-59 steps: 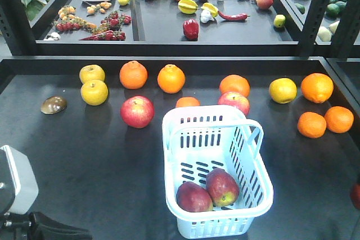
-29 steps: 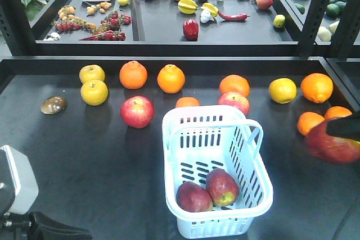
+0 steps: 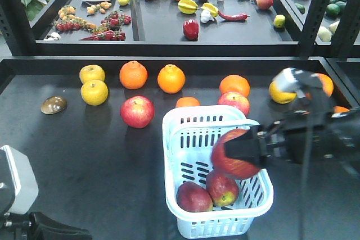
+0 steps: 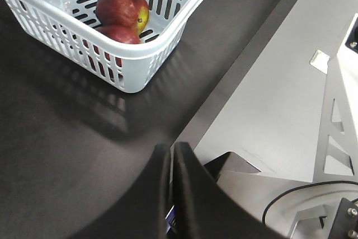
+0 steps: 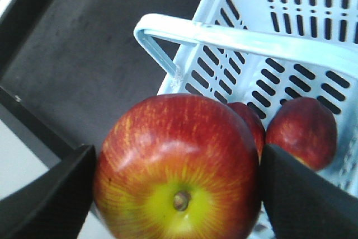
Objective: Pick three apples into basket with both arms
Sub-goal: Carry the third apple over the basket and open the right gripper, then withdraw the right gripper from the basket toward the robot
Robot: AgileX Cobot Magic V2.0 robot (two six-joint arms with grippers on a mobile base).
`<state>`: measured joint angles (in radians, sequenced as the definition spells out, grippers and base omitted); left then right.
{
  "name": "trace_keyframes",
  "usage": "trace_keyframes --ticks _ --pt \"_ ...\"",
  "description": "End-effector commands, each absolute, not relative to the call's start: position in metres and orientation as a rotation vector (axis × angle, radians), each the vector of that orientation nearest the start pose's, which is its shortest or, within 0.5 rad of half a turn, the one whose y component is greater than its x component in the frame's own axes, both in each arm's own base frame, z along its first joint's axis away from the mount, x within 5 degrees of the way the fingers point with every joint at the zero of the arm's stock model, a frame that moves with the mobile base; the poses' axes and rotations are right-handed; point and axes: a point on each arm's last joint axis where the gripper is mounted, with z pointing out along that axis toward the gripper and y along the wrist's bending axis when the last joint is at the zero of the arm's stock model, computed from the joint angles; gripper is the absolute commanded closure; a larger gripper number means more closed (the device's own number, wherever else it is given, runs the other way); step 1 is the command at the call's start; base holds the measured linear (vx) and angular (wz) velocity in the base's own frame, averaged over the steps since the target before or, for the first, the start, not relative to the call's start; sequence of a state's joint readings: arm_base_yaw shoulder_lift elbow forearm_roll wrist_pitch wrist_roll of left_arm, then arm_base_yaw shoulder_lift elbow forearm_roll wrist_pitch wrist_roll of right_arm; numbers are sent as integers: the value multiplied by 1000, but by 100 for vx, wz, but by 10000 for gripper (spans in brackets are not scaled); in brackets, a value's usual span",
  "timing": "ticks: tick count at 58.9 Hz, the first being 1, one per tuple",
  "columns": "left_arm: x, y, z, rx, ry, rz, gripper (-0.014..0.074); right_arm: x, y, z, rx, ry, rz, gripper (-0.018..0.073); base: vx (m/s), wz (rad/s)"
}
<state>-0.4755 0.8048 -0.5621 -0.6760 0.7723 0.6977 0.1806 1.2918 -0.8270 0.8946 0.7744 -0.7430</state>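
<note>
Your third apple [image 3: 236, 154] sits clamped in the right hand [image 3: 243, 151], held in the air over the basket [image 3: 191, 127], right of centre in the front view. In the right wrist view that apple [image 5: 178, 172] fills the lower middle, stem end facing you with a yellow-green patch around it, and the two black fingers [image 5: 47, 197] press against its left and right sides. Below it, in the basket's near end, you have two more dark red apples [image 3: 194, 198] lying side by side and touching; the right-hand one [image 3: 223, 188] shows a yellow patch. In the left wrist view the same pair [image 4: 120, 12] appears at the upper left, inside the slotted white-blue wall.

Your left hand [image 4: 170, 194] is low in the left wrist view, over the near edge of the dark surface [image 3: 84, 150] and well apart from the basket; its fingers look pressed together with nothing between them, though the view is close and dark there.

Around the basket you will see a paler red apple [image 3: 136, 111] to its left, another pale apple [image 3: 234, 101] just behind its far rim, oranges [image 3: 171, 78] further back, and two yellow fruits [image 3: 94, 91] at the left.
</note>
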Motion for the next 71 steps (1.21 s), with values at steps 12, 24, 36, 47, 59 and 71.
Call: trace_keyframes --ticks 12,24,36,47,59,71 --pt "109 -102 290 896 2116 -711 602 268 104 250 -331 2392 715 76 0 0" --pt "109 -102 290 896 2116 -711 602 271 105 238 -351 2436 708 -170 0 0" --pt "109 -102 290 896 2116 -711 602 268 107 237 -380 2457 744 -123 0 0" --pt "109 -102 290 896 2116 -711 602 255 111 247 -596 2414 780 160 0 0" --pt "109 -102 290 896 2116 -711 602 231 109 280 -746 2281 789 575 0 0" --pt "109 -102 290 896 2116 -711 602 193 103 317 -867 2141 766 568 0 0"
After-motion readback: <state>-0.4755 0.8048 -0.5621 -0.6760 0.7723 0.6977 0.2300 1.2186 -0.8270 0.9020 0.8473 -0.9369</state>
